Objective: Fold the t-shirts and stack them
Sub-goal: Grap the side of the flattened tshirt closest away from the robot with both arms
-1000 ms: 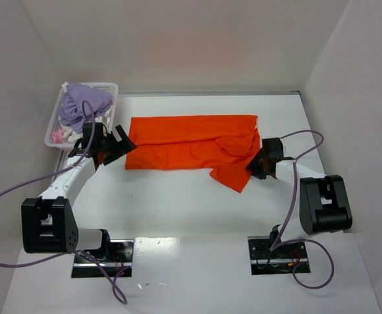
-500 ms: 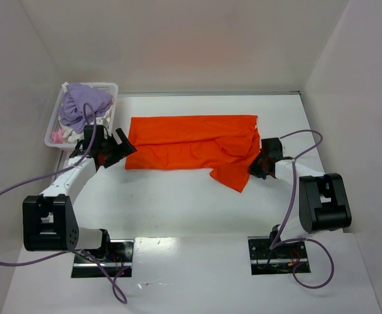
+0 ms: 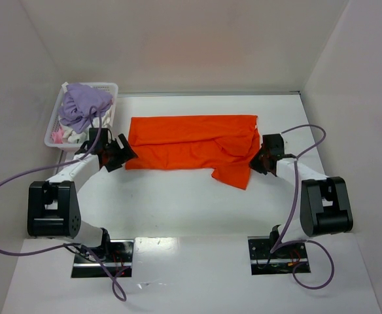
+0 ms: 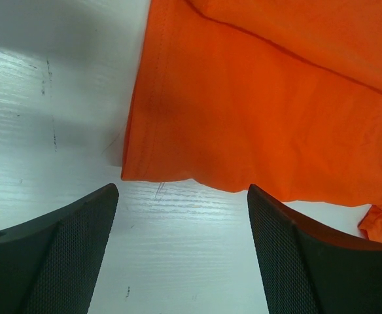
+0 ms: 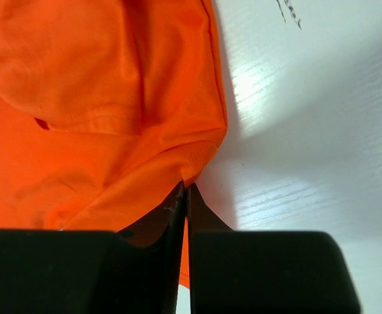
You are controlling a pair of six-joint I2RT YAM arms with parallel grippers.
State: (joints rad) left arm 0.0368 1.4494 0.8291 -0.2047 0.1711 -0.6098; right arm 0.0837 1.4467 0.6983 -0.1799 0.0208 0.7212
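A vivid orange t-shirt (image 3: pixel 191 144) lies spread across the middle of the white table, its right end bunched and drooping toward the front. My left gripper (image 3: pixel 120 152) is open just off the shirt's front left corner (image 4: pixel 153 171), the fingers (image 4: pixel 60 248) low over bare table. My right gripper (image 3: pixel 260 161) is shut on the shirt's right edge, with orange cloth (image 5: pixel 112 85) pinched between its fingertips (image 5: pixel 186 193). More shirts, lilac and pink, fill the basket.
A white lattice basket (image 3: pixel 106 87) stands at the far left, holding a lilac garment (image 3: pixel 81 104) and a pink one (image 3: pixel 59 135). White walls close in the table on three sides. The arm bases sit at the near edge.
My left gripper has come down by the shirt's front left corner. My right gripper has pulled its pinched edge slightly back and right, drawing the drooping flap in.
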